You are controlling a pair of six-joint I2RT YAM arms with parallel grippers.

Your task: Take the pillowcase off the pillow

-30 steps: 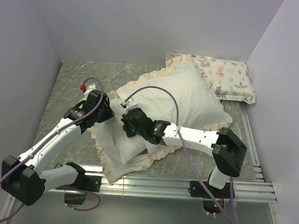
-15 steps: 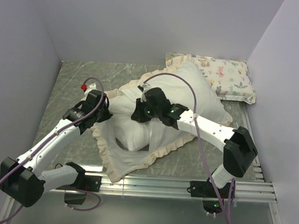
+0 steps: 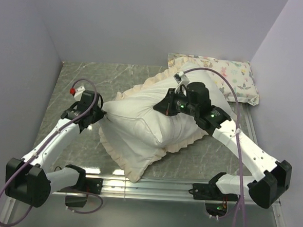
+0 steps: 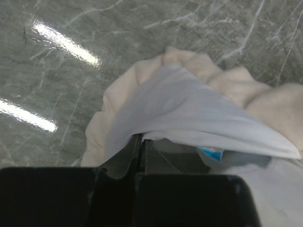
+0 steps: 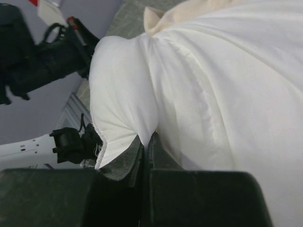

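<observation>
Nearest the arm bases, the pillowcase (image 3: 130, 166) is lying spread on the grey marbled surface (image 3: 92, 79), pale side up. Its cream frill (image 3: 188, 141) is showing along the near and right edges. No dark outer face is showing in any view.

The pillow (image 3: 135, 125), plump and plain white, is resting on top of it at mid-surface. It is running from the left gripper (image 4: 141, 142) across to the right gripper (image 5: 146, 142).

Left gripper: jaws are pressing together at the bundle's left corner. They are pinching thin white cloth bordered by the frill, which I am reading as the pillowcase. A small blue-printed label is peeking out just beneath that flap.

Right gripper: jaws are pressing together on a fold of white cloth at the pillow's top, further back and to the right. The cloth is tenting up at that point.

A printed pillow (image 3: 231, 74) is lying flat in the far right corner, apart from both grippers.
</observation>
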